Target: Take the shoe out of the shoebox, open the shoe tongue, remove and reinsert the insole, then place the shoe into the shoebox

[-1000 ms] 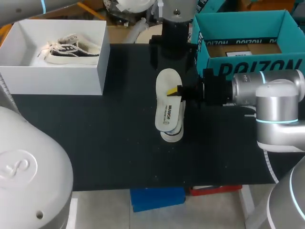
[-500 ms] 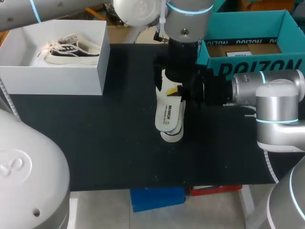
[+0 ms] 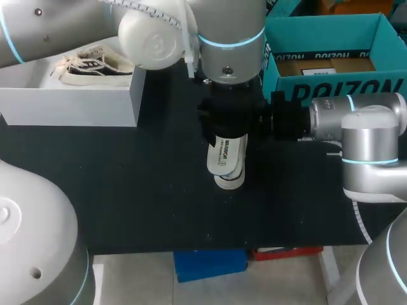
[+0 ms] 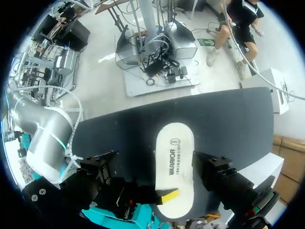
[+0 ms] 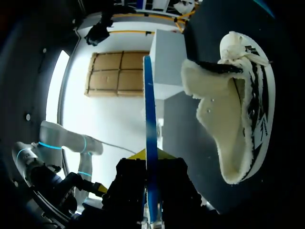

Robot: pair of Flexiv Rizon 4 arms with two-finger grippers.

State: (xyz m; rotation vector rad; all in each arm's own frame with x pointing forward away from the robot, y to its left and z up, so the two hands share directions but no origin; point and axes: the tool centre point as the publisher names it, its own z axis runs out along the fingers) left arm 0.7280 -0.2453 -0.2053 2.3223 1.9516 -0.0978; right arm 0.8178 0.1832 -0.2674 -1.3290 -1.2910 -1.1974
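A white insole (image 3: 224,154) hangs flat over the middle of the black table (image 3: 127,190), and the pale heel of a shoe (image 3: 229,181) shows under its near end. My right gripper (image 5: 151,156) is shut on the insole's edge (image 5: 149,129), seen edge-on as a thin blue strip between the yellow tips. The fleece-lined shoe (image 5: 240,100) stands on its sole below that gripper. In the left wrist view my left gripper (image 4: 159,167) hovers open above the insole (image 4: 174,160), one dark finger on either side of it. In the head view my left arm (image 3: 226,63) hides the right gripper's fingers.
A white shoebox (image 3: 70,101) at the back left holds a second, pale low shoe (image 3: 95,67). A teal cardboard box (image 3: 331,82) stands at the back right, just behind my right arm (image 3: 362,133).
My left arm has swung in from the back over the insole and now covers its far end and the right gripper's yellow tip. The right arm and the insole have stayed put.
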